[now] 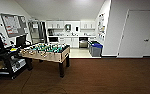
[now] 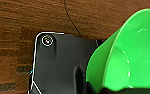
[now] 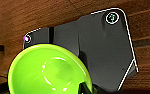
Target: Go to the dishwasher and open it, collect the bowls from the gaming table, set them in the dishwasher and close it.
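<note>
From the head view, the silver-grey built-in dishwasher [image 1: 83,43] waits under the far kitchen counter, beyond the green-field table-football table [image 1: 47,51]. At the left wrist, a bright green plastic bowl [image 2: 131,52] rides tilted above the brown floor [image 2: 21,20], apparently carried; jaw state unclear. At the right wrist, a lime-green round bowl [image 3: 49,71] likewise, jaws indistinct

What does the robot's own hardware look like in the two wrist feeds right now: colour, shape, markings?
In both wrist views a wide, flat, matte black plate shows, with rounded corners and a thin pale outline along its edge. The left one carries a round ringed fitting near a corner. The right one has a similar ring with a greenish centre, plus a small purple-white light at another corner. The fingers are too indistinct to describe.
</note>
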You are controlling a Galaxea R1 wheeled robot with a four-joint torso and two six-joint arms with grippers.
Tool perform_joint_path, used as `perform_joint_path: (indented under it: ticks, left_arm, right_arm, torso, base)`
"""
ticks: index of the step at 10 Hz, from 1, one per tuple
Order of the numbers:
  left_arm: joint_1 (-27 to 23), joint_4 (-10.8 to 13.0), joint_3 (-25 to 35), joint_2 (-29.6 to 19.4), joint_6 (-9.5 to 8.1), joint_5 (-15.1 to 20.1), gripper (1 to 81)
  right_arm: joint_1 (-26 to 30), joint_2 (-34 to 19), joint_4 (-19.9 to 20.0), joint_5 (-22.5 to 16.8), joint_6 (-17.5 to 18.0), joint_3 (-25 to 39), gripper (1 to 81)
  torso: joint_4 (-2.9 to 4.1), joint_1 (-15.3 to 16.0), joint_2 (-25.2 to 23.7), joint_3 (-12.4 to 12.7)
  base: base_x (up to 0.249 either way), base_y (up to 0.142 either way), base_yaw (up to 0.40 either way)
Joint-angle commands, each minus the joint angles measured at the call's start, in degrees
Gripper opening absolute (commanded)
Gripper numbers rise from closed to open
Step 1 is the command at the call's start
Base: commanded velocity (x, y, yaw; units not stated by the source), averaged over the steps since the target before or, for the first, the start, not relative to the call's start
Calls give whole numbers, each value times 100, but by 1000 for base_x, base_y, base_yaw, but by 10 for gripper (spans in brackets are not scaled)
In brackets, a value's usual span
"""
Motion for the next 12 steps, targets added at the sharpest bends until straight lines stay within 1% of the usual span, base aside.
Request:
perform_joint_path:
  ticks: [1,5,12]
  left_arm:
    - [-288,100,41,-57,16,118,10]
    - [-279,100,41,-66,16,118,10]
    - [-279,100,41,-66,16,118,10]
  right_arm:
    - [292,-98,-29,-293,-2,37,10]
    - [309,-89,-29,-293,-2,28,10]
    - [318,-89,-38,-293,-2,28,10]
  torso:
    - [0,0,2,0]
    - [0,2,2,0]
    - [0,-1,2,0]
  base:
    - [141,-69,0]
    - [143,-88,0]
    - [139,0,0]
